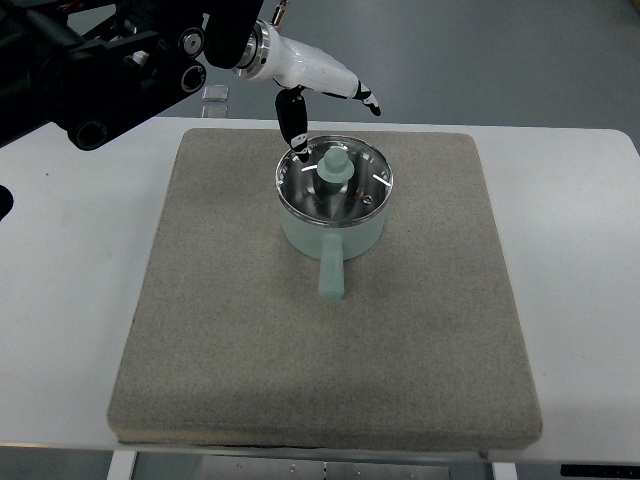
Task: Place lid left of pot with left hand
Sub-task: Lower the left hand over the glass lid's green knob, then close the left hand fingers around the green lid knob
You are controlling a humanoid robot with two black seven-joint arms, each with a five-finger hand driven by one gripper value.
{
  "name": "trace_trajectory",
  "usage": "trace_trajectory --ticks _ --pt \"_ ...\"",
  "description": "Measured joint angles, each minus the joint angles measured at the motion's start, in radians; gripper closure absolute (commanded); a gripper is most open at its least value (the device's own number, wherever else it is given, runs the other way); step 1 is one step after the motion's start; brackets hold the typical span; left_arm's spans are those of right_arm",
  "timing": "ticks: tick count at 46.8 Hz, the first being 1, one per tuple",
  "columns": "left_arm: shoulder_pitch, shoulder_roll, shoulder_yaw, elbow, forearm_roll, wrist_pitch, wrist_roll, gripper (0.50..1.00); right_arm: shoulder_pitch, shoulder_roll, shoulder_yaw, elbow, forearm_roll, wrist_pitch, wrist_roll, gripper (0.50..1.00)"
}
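Observation:
A pale green pot (333, 232) stands on the grey mat (250, 340), its handle pointing toward the near edge. On it sits a shiny lid (365, 190) with a pale green knob (333, 166). My left hand (322, 105) reaches in from the upper left, white with black fingertips. Its fingers are spread and hold nothing. One dark finger (293, 125) points down at the lid's far left rim; another finger (366, 95) stretches out to the right, above the mat's far edge. The right arm does not show.
The mat lies on a white table (70, 280). A small clear object (214, 95) sits past the table's far edge, beyond the mat's far left corner. My left arm's black body fills the upper left corner.

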Motion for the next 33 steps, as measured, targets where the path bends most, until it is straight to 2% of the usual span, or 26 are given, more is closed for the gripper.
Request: trace_trajectory --ticks 33 --pt "0.038 -0.069 0.014 0.045 0.011 0.0 0.015 0.516 0.0 0.0 0.0 0.0 0.0 0.0 0.0 0.579"
